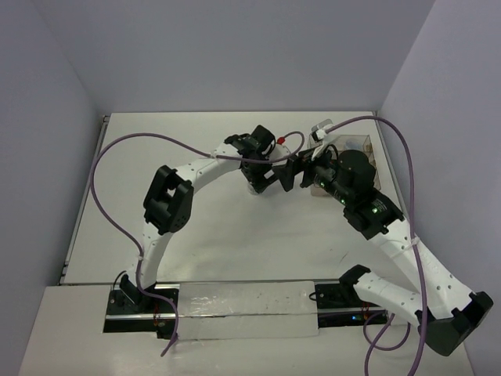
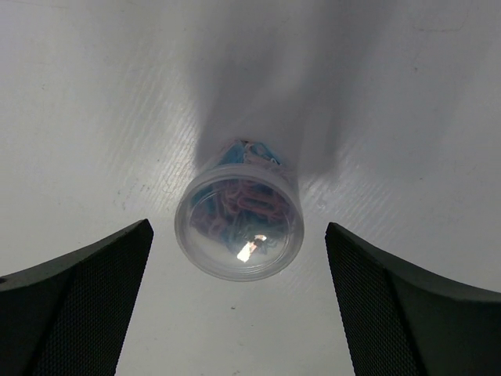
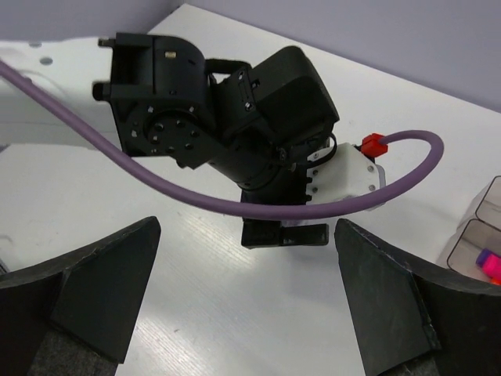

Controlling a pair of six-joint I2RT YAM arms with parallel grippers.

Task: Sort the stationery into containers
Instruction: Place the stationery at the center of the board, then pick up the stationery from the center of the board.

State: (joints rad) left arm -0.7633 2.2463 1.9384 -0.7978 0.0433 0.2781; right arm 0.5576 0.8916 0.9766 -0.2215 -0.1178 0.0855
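Observation:
A small round clear tub [image 2: 239, 227] holding pink and blue paper clips stands on the white table. My left gripper [image 2: 237, 258] is open just above the table, one finger on each side of the tub, touching nothing. In the top view my left gripper [image 1: 257, 186] is at mid-table. My right gripper [image 1: 294, 174] is open and empty just right of it, in front of the clear tray [image 1: 364, 146]. In the right wrist view my right gripper [image 3: 246, 290] faces the left wrist, and a corner of the tray [image 3: 470, 235] holds a pink-capped piece [image 3: 488, 265]. Other stationery is mostly hidden.
The left arm's wrist [image 3: 235, 117] and its purple cable [image 3: 235, 205] fill the space just ahead of my right fingers. Purple cables loop over both arms in the top view. White walls close the table on the left, back and right.

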